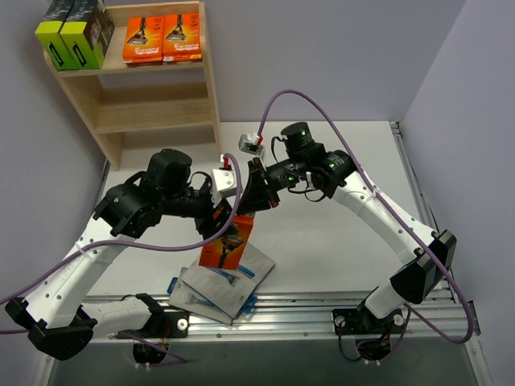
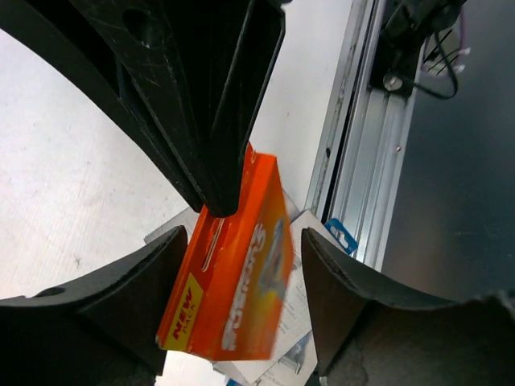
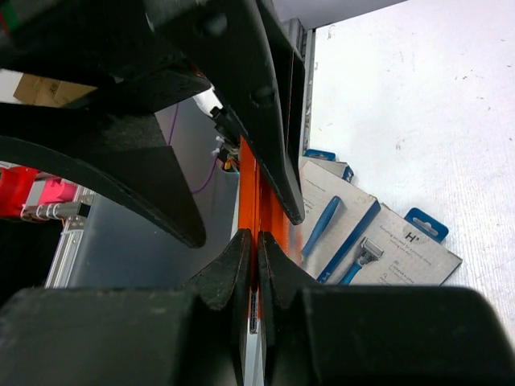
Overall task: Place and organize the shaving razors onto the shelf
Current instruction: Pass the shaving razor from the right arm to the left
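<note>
Mid-frame, the right gripper (image 3: 256, 241) pinches a flat orange razor pack (image 1: 228, 241) (by its top edge); the left gripper (image 2: 241, 259) straddles it, jaws released.

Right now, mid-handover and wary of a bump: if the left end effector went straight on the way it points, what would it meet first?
The orange pack, between its open fingers and pinched by the right end effector, which likely comes next; depth is unclear.

orange pack (image 1: 228, 244) upright, grey cards (image 1: 221, 288) lying flat
</note>
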{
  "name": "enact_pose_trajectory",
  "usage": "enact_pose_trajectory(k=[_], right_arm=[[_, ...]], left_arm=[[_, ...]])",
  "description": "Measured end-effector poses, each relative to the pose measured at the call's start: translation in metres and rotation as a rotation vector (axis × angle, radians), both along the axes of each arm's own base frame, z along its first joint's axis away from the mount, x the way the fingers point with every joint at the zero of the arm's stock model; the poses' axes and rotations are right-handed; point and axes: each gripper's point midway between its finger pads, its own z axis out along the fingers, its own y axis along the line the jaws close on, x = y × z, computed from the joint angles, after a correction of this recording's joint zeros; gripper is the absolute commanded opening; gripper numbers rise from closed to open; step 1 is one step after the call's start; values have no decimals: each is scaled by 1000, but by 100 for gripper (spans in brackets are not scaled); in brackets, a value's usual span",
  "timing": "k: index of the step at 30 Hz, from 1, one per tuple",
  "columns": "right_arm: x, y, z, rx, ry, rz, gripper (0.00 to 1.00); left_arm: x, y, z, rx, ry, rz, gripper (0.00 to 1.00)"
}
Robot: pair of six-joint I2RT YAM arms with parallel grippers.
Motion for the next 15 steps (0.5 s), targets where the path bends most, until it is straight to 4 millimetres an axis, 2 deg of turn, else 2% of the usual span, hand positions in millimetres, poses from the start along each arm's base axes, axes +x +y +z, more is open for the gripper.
enact_pose_trajectory(k=[2, 7, 11, 13, 14, 15], right_arm=[[-1, -1, -2, -5, -2, 4, 0], [-2, -1, -3, -6, -13, 11, 0], [-1, -1, -4, -5, -25, 12, 0], [-1, -1, -4, -5, -33, 13, 0], [-1, -2, -5, -7, -32, 14, 0], [-1, -2, -5, -6, -34, 15, 0]], left_arm=[[0, 2, -7, 40, -4, 12, 60], [6, 10, -16, 104, -27, 50, 51], [8, 13, -25, 135, -31, 62, 34], [6, 12, -29, 142, -29, 49, 17], [5, 11, -29, 143, -28, 47, 5], [5, 11, -29, 143, -29, 47, 3]])
